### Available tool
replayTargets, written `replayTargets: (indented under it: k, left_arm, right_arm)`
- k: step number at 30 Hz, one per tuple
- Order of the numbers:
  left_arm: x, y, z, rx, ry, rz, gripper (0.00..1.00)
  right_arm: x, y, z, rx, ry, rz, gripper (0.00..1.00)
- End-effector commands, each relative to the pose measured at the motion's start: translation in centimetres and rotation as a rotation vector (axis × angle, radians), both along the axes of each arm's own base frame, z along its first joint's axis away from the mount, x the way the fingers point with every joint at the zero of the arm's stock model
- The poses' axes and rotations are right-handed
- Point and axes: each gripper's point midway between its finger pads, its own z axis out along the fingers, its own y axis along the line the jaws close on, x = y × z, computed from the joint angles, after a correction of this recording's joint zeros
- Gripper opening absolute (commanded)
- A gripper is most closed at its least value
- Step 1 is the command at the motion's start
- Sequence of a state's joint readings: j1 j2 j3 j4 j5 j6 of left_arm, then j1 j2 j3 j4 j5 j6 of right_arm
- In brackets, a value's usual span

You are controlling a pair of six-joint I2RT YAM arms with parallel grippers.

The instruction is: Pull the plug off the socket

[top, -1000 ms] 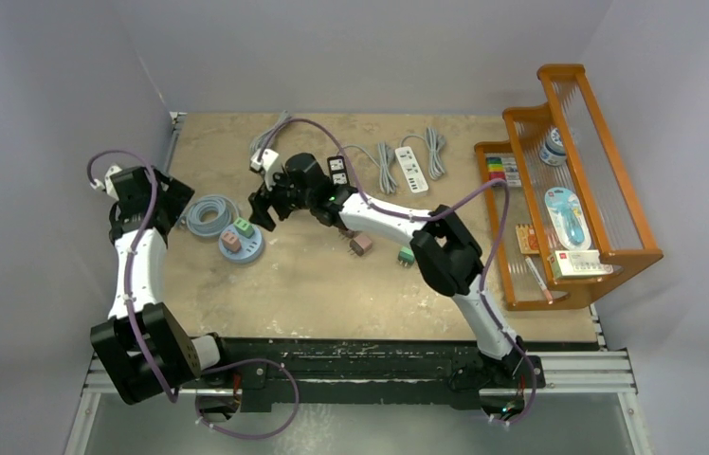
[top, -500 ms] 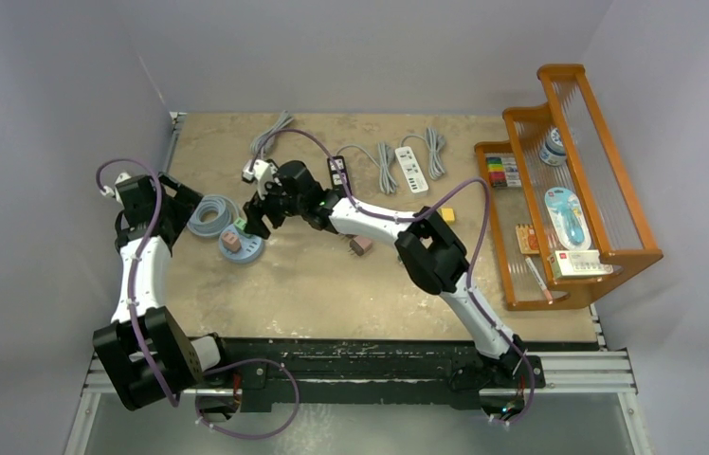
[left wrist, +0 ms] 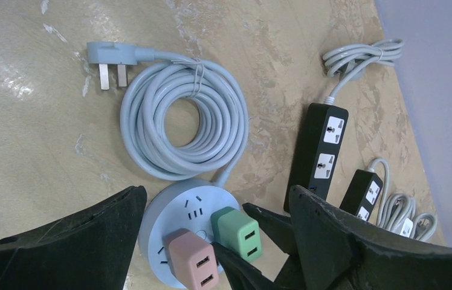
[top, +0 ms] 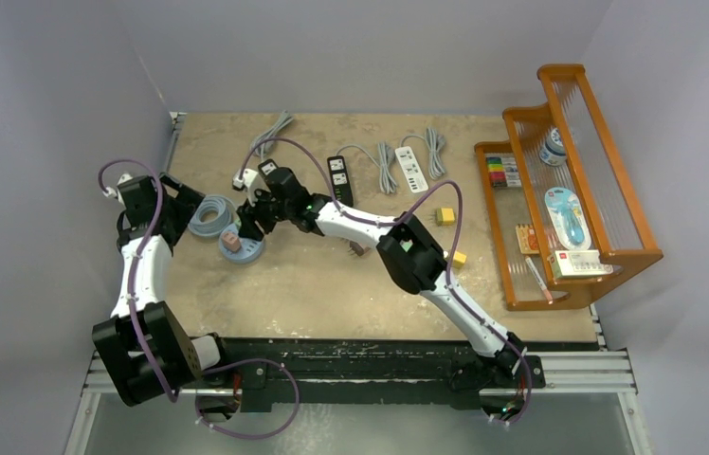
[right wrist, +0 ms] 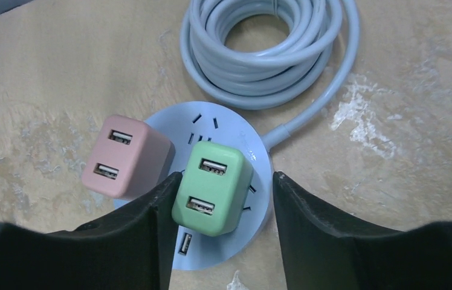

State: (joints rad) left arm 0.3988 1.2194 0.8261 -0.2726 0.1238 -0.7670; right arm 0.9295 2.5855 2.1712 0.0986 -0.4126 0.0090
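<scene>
A round pale-blue socket (right wrist: 223,130) lies on the table with a green plug (right wrist: 211,187) and a pink plug (right wrist: 127,157) standing in it. My right gripper (right wrist: 226,181) is open and straddles the green plug. Its left finger touches the plug's side and its right finger stands apart. My left gripper (left wrist: 217,193) is open and empty, hovering to the left of the socket (left wrist: 169,205). In the left wrist view the green plug (left wrist: 235,232) and the pink plug (left wrist: 190,260) show between its fingers. In the top view the right gripper (top: 246,226) hides the green plug, and the pink plug (top: 230,241) shows.
The socket's coiled grey cable (right wrist: 272,54) lies just behind it. Black power strips (left wrist: 326,151) and a white one (top: 411,169) lie at the back. Loose yellow (top: 445,216) and brown (top: 358,248) plugs lie mid-table. An orange rack (top: 569,190) stands at the right.
My right gripper has moved down onto the round socket and now straddles the green plug. My left gripper has shifted slightly toward the socket.
</scene>
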Motion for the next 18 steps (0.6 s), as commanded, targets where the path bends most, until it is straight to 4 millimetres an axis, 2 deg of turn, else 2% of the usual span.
replayTargets:
  k: [1,3,5,7,12,15,18]
  left_arm:
    - [0.7,0.3,0.3,0.006,-0.038,0.001,0.88]
    - [0.7,0.2,0.0,0.003,-0.036,-0.006,0.88]
    - [0.8,-0.1,-0.4,-0.009,-0.036,-0.020,0.88]
    - [0.9,-0.7,-0.8,-0.032,-0.041,-0.043,0.88]
    - [1.3,-2.9,-2.1,-0.122,-0.047,-0.111,0.89]
    - [1.5,-4.9,-2.7,-0.174,-0.052,-0.146,0.89]
    - [1.7,-7.8,-3.4,-0.183,-0.042,-0.200,0.89]
  right_arm:
    - [0.1,0.9,2.4,0.043,-0.022,0.006,0.52]
    - [0.1,1.0,2.2,0.043,-0.013,0.002,0.37]
    - [-0.1,0.9,2.6,0.052,-0.003,0.002,0.00]
    - [0.6,0.4,4.1,0.078,-0.013,-0.039,0.00]
    - [2.6,-2.9,10.8,0.259,-0.018,-0.124,0.00]
    - [3.0,-4.5,14.1,0.328,-0.045,-0.135,0.00]
    - [3.4,-5.5,16.1,0.370,-0.072,-0.162,0.00]
